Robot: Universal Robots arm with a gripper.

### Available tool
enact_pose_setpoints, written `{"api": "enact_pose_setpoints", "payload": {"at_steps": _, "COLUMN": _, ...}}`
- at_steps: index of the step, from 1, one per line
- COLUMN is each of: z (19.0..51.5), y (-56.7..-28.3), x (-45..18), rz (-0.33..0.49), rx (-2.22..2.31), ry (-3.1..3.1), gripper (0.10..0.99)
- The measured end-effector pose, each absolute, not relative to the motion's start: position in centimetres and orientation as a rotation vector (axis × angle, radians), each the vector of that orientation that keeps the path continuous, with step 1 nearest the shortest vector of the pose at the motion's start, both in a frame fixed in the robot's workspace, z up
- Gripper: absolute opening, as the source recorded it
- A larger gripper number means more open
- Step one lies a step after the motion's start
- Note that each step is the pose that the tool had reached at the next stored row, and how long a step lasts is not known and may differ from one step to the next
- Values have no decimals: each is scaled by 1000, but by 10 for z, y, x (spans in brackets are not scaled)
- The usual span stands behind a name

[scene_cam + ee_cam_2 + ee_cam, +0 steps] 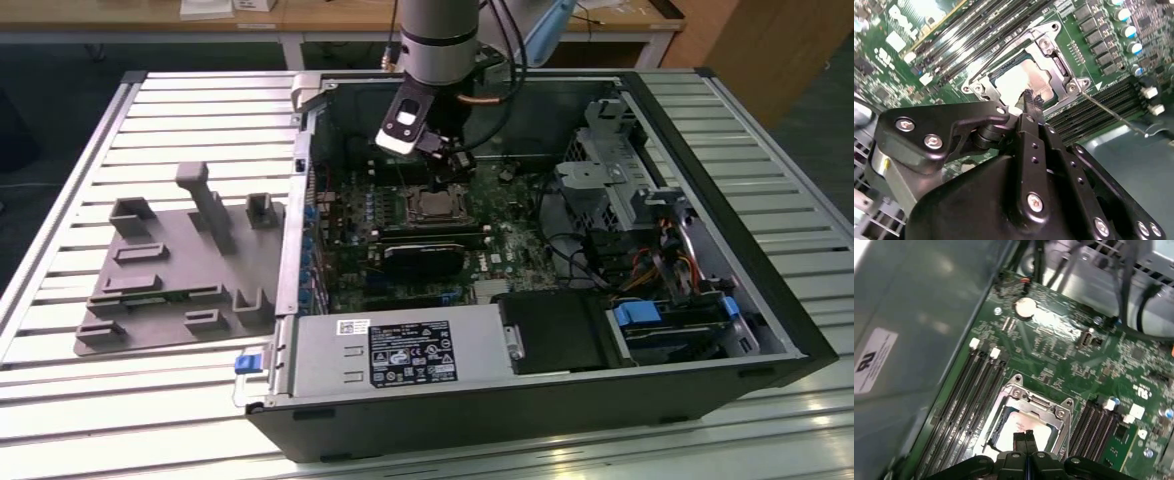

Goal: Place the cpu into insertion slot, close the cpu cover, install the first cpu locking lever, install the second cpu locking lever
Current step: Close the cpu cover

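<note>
Cpu [1016, 80] sits square in the socket on the motherboard, directly under the tips of the claw [1030, 99]. Its pale metal top shows through the cut-out of the cpu cover [1030, 399]. The cover looks to lie flat around the chip, so I judge the first two steps done. A thin wire locking lever [1111, 114] runs out loose from the socket corner beside the claw, so that lever at least looks not yet latched. The other lever I cannot make out for certain. The claw is pinched fully together with nothing between its fingers, its tips at the chip's near edge. Whether they touch the metal I cannot tell.

Room is tight. Rows of memory slots [971, 400] flank the socket on both sides of the claw, and beyond one row rises the grey case wall [914, 335]. In the exterior view the arm reaches into the open computer case [534, 420] from above, with a black graphics card [427, 255] just in front of the socket and cables [497, 90] near the wrist. Straight up looks like the one free way.
</note>
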State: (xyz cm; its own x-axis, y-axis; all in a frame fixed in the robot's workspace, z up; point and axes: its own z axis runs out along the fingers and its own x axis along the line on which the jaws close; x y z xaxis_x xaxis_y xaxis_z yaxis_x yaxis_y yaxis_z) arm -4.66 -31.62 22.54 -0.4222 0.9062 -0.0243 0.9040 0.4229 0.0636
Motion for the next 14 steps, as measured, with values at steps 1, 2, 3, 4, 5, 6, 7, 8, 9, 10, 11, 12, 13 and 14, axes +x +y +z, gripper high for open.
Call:
{"api": "enact_pose_setpoints", "payload": {"at_steps": 1, "z": 225, "y": -316, "x": -47, "rz": 63, "rx": 1635, "ry": 2618, "gripper": 102}}
{"api": "enact_pose_setpoints", "payload": {"at_steps": 2, "z": 225, "y": -316, "x": -47, "rz": 64, "rx": 1611, "ry": 2633, "gripper": 102}}
{"api": "enact_pose_setpoints", "payload": {"at_steps": 3, "z": 225, "y": -316, "x": -47, "rz": 65, "rx": 1587, "ry": 2648, "gripper": 102}}
{"api": "enact_pose_setpoints", "payload": {"at_steps": 4, "z": 225, "y": -316, "x": -47, "rz": 66, "rx": 1564, "ry": 2662, "gripper": 102}}
{"api": "enact_pose_setpoints", "payload": {"at_steps": 5, "z": 225, "y": -316, "x": -47, "rz": 67, "rx": 1540, "ry": 2677, "gripper": 102}}
{"api": "enact_pose_setpoints", "payload": {"at_steps": 6, "z": 225, "y": -316, "x": -47, "rz": 67, "rx": 1514, "ry": 2692, "gripper": 102}}
{"api": "enact_pose_setpoints", "payload": {"at_steps": 7, "z": 225, "y": -316, "x": -47, "rz": 68, "rx": 1490, "ry": 2705, "gripper": 102}}
{"api": "enact_pose_setpoints", "payload": {"at_steps": 8, "z": 225, "y": -316, "x": -47, "rz": 69, "rx": 1466, "ry": 2719, "gripper": 102}}
{"api": "enact_pose_setpoints", "payload": {"at_steps": 9, "z": 225, "y": -316, "x": -47, "rz": 70, "rx": 1442, "ry": 2733, "gripper": 102}}
{"api": "enact_pose_setpoints", "payload": {"at_steps": 10, "z": 225, "y": -316, "x": -47, "rz": 70, "rx": 1417, "ry": 2746, "gripper": 102}}
{"api": "enact_pose_setpoints", "payload": {"at_steps": 11, "z": 225, "y": -316, "x": -47, "rz": 71, "rx": 1393, "ry": 2759, "gripper": 102}}
{"api": "enact_pose_setpoints", "payload": {"at_steps": 12, "z": 225, "y": -316, "x": -47, "rz": 72, "rx": 1368, "ry": 2771, "gripper": 102}}
{"api": "enact_pose_setpoints", "payload": {"at_steps": 13, "z": 225, "y": -316, "x": -47, "rz": 72, "rx": 1342, "ry": 2785, "gripper": 102}}
{"api": "enact_pose_setpoints", "payload": {"at_steps": 14, "z": 225, "y": -316, "x": -47, "rz": 73, "rx": 1316, "ry": 2797, "gripper": 102}}
